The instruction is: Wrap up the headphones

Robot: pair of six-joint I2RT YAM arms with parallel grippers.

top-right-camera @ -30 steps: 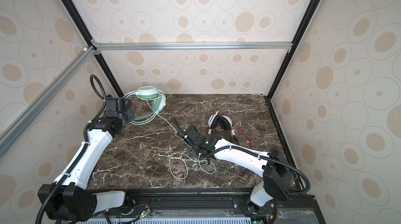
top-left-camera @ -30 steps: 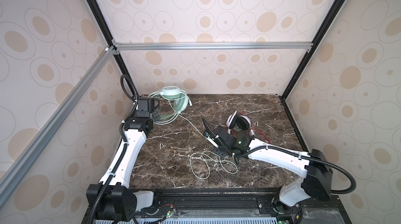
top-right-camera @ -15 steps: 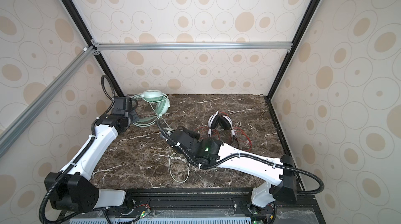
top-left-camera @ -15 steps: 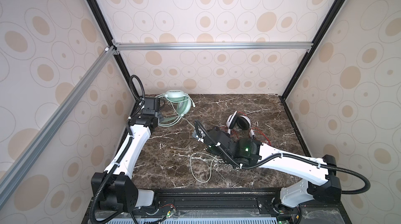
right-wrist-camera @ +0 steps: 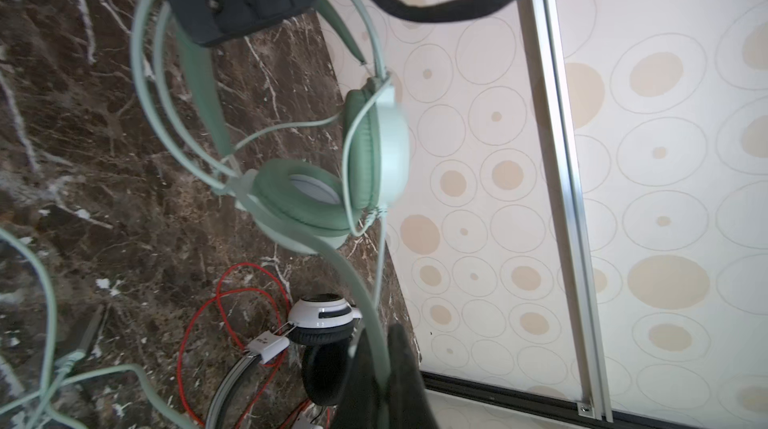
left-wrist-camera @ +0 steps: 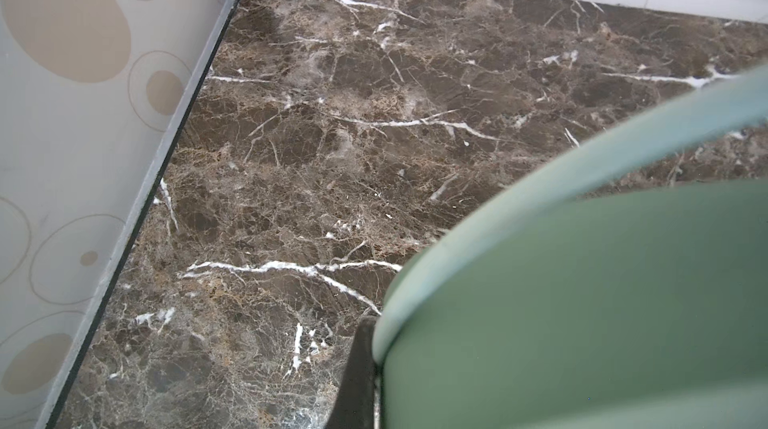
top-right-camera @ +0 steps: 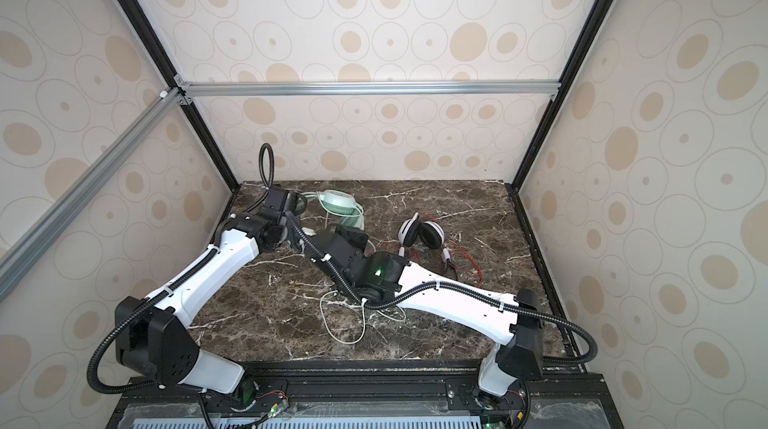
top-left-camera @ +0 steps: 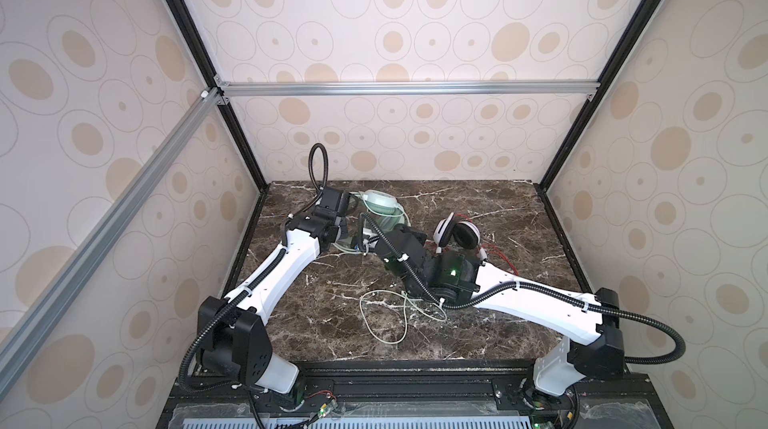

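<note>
Step in hand: winding the cable round the mint headphones, prob about halfway. That set is held up in the air over the back left of the worktop. The left arm is reaching to it, & the left jaws are pinching shut on the flat green band. The right arm is reaching across the middle, & the right jaws are squeezing shut on the cable, just beside the ear cups. Some turns are looping round the band, but a big floppy loop is lying loose near the front

Next move, I think: the right jaws are going to need to carry the cable round the band again w/ a gentle pull, so it sits snug, while the left jaws hold firm. Too hard a tug could twist the set

The ear pads are looking round, soft & puffy; the cup shells smooth, hard plastic. The band is thin & bendy. The cable is skinny & rubbery. The worktop is smooth brown stone w/ white cracks

The white-and-black headphones are lying mid-right, w/ a thin red cable spreading in messy loops, not wrapped yet
</note>
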